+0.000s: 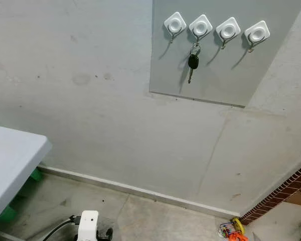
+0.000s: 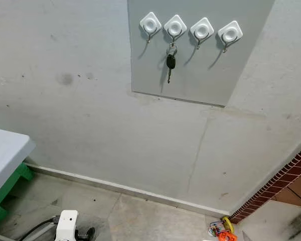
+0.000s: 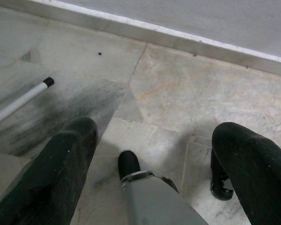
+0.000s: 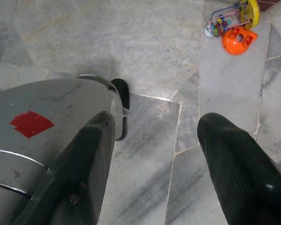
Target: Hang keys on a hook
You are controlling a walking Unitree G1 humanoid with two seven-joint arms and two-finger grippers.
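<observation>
Keys (image 1: 192, 62) hang on the second hook (image 1: 200, 27); task judged complete. My left fingers (image 3: 65, 164) and right fingers (image 4: 79, 173) released, empty; next, stay still.

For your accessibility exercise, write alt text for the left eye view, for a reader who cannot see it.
A key hangs from the second hook of four white hooks in a row on a grey board mounted on a grey wall. Below, a white table corner juts in at the left, and a colourful toy lies on the stone floor at the lower right.
</observation>
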